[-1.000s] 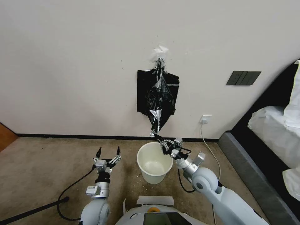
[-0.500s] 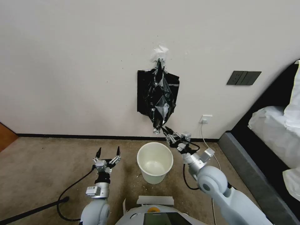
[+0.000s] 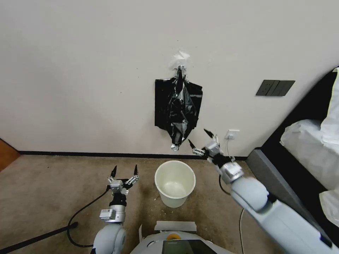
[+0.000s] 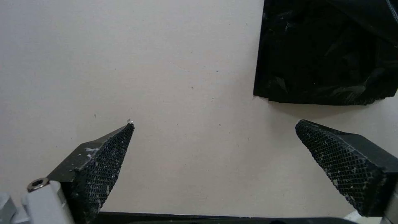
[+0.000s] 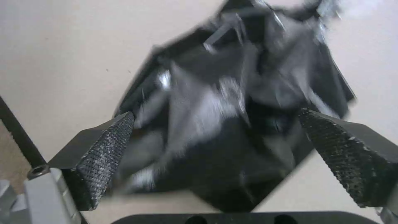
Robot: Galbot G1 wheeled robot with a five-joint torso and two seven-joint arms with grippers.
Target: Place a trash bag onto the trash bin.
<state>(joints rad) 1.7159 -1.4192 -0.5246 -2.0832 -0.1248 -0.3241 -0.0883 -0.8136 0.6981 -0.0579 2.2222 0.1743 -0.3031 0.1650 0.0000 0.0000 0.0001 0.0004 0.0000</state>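
Observation:
The trash bag point(image 3: 180, 113) is a creased glossy black film hanging from a taped spot on the wall, its silvery tip just above the trash bin point(image 3: 175, 197), a cream-white bucket on the carpet. My right gripper point(image 3: 198, 137) is open, raised just right of the bag's lower tip and not touching it. In the right wrist view the bag point(image 5: 232, 130) lies blurred beyond the open right gripper point(image 5: 216, 113). My left gripper point(image 3: 125, 169) stands open and empty left of the bin, and the left wrist view shows this open gripper point(image 4: 214, 123) facing the wall.
A flat black pack point(image 3: 160, 102) hangs on the wall behind the bag; the same pack point(image 4: 315, 62) appears in the left wrist view. A bed point(image 3: 310, 141) with a grey base stands at the right. A wall socket point(image 3: 232, 134) with a cable sits right of the right gripper. A black cable point(image 3: 81, 211) crosses the carpet at the left.
The right gripper let go of the bag's lower tip, opened, and rose up and to the right. The bag sprang back up to hang shorter against the wall. The left arm barely moved.

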